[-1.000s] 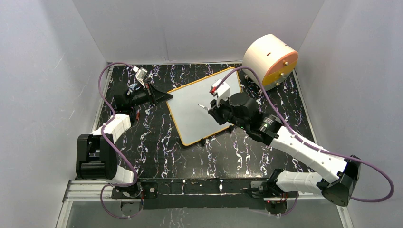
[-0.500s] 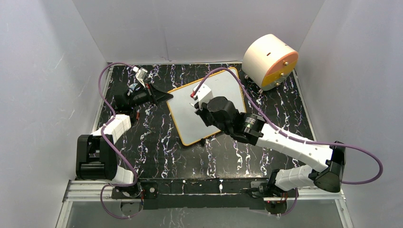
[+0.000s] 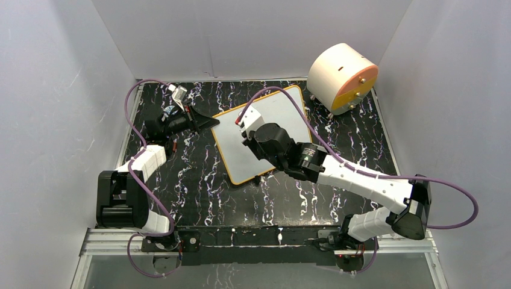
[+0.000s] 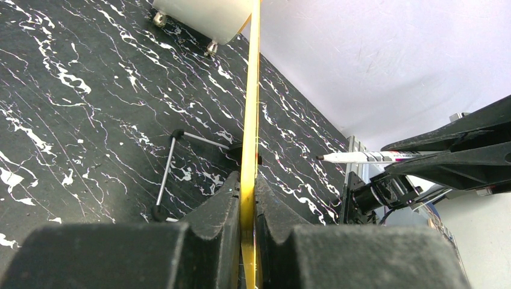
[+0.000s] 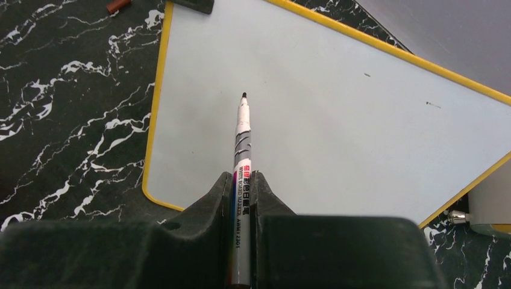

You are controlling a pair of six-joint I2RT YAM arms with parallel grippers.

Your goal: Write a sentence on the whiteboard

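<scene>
So, left gripper (image 4: pixel 247 183): gripped board (image 5: pixel 337 120) frame, edge stood between fingers.
Right gripper (image 5: pixel 243 186): gripped marker (image 5: pixel 242 138).
Marker tip: lay ahead of fingers, above board surface.

A robot lab test booth: plain white panels (image 3: pixel 241 36) box in a black marbled table (image 3: pixel 199 192).

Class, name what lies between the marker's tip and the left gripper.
Right wrist view: only bare, unwritten whiteboard between marker and left gripper.
</scene>
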